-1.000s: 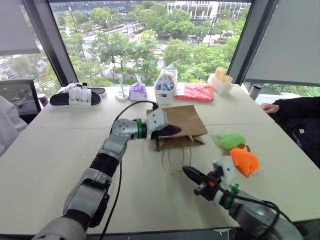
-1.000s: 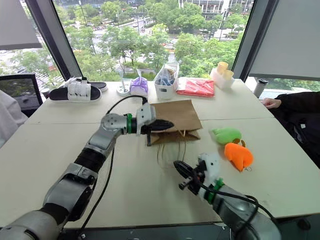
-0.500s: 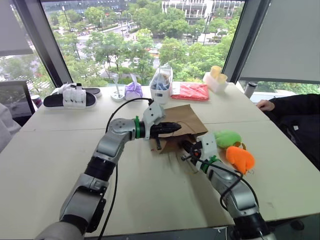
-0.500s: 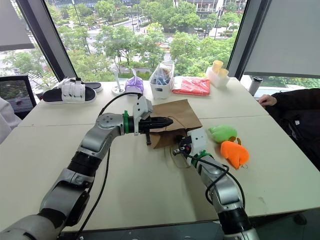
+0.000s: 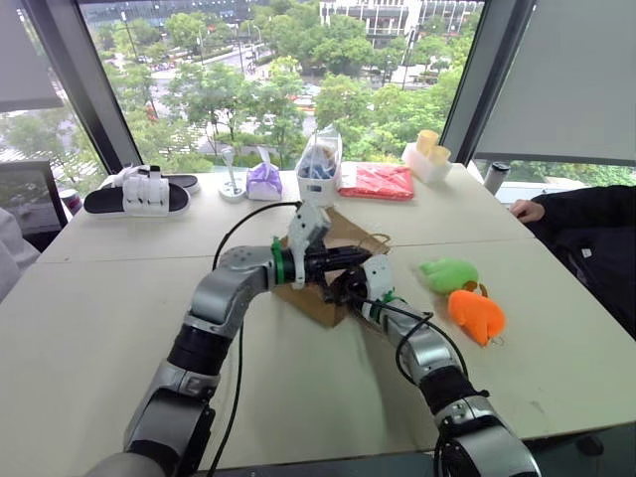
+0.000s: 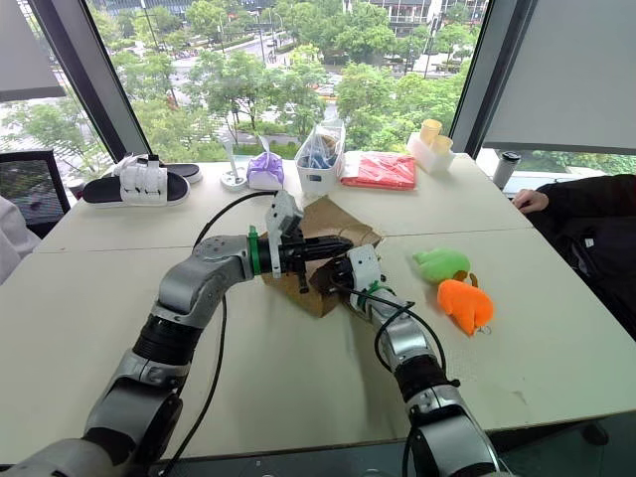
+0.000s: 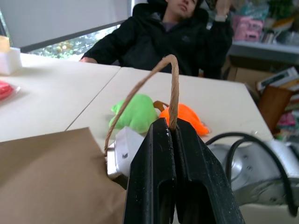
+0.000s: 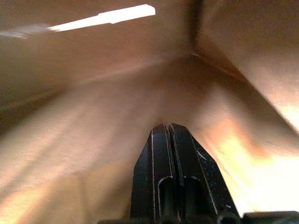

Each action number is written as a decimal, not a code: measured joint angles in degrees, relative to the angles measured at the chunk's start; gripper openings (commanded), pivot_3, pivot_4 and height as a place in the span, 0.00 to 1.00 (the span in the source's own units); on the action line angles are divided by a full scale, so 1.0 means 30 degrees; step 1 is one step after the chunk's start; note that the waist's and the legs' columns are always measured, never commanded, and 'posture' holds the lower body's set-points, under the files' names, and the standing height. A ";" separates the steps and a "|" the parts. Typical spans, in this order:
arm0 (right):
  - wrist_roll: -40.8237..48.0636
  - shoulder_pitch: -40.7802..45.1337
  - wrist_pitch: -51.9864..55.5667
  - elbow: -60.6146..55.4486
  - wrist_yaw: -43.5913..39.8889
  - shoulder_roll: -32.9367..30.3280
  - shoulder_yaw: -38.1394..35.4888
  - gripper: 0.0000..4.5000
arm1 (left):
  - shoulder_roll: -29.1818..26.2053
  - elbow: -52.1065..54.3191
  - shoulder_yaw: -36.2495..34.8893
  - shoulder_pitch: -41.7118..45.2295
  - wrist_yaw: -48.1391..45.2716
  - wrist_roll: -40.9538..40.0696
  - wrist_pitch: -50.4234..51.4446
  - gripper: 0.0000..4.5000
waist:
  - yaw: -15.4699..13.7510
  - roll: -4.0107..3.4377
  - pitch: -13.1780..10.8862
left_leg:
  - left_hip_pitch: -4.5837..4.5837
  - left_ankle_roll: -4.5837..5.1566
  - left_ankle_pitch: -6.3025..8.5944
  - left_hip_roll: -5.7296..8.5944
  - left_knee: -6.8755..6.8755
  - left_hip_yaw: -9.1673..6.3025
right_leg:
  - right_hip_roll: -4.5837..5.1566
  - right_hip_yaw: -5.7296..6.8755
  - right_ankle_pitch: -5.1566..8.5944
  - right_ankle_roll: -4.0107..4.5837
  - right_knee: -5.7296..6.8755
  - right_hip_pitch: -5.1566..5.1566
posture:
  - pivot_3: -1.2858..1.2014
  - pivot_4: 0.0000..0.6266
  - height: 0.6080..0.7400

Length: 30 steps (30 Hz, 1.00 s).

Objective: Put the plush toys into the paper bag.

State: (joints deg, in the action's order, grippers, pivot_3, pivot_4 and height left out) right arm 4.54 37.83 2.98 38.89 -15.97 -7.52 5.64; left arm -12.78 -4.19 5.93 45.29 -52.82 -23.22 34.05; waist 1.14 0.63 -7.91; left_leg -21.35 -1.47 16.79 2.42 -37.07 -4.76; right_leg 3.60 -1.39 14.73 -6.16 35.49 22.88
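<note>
On a pale worktop (image 5: 109,298) set against tall windows over treetops and streets, a black sandal (image 5: 139,196), a purple pouch (image 5: 264,181), a clear container (image 5: 322,169), a red cloth packet (image 5: 378,182) and yellow cups (image 5: 429,149) line the far edge. A person in a dark jacket (image 7: 163,37) sits at the right side.

Near the middle, the paper bag (image 5: 323,298) lies on its side, its long axis running toward the windows and its mouth turned toward the robot's right. The left end effector (image 7: 172,128) has its fingers pressed together on a twisted handle (image 7: 174,88) of the bag, holding the upper edge of the mouth off the worktop. The right end effector (image 8: 169,135), fingers together and holding nothing, sits inside the bag's mouth, brown paper all round it.

The green plush (image 5: 449,273) and the orange plush (image 5: 477,314) lie touching each other on the worktop to the right of the bag, well outside it.

A second ago the bag lay flat, the right end effector was just in front of the bag, by its handles, and the left held the handle lower; both plushes are unmoved.
</note>
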 measured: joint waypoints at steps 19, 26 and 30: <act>-0.0650 -0.0635 -0.2207 0.0324 -0.1601 0.0328 -0.0143 0.00 | -0.0929 -0.0018 -0.1678 0.1330 -0.0235 -0.2510 0.1237 0.01 | 0.0432 -0.0003 0.0002 | 0.0007 -0.0017 -0.0006 0.0000 0.0016 -0.0011 | 0.0003 0.0000 0.0000 0.0000 0.0034 0.0002 | 0.52 0.24 1.00; 0.0112 -0.2629 -0.1063 -0.3139 -0.1840 0.0264 -0.0631 0.00 | -0.1097 0.0436 -0.1380 0.0116 -0.0292 -0.2235 0.0467 0.01 | 0.0373 -0.0006 0.0003 | -0.0019 -0.0018 -0.0005 0.0005 0.0018 -0.0015 | 0.0017 -0.0003 -0.0001 0.0000 0.0042 0.0031 | 0.52 0.24 1.00; 0.1545 -0.5157 0.0857 -0.9156 -0.2783 -0.0611 -0.1004 0.00 | -0.1338 0.0730 -0.0959 -0.0250 -0.0302 -0.2011 0.0138 0.01 | 0.0285 -0.0004 0.0004 | -0.0029 -0.0015 -0.0002 0.0018 0.0015 -0.0014 | 0.0027 -0.0005 -0.0001 -0.0001 0.0045 0.0039 | 0.52 0.24 1.00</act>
State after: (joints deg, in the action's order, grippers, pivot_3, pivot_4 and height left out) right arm 9.18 22.36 5.55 11.42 -24.32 -9.35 2.62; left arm -16.80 -2.01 3.05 44.54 -53.72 -29.25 34.46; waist 1.99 0.62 -7.90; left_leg -21.43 -1.52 16.79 2.47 -37.03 -4.80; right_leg 3.68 -1.40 14.73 -6.16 35.62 23.00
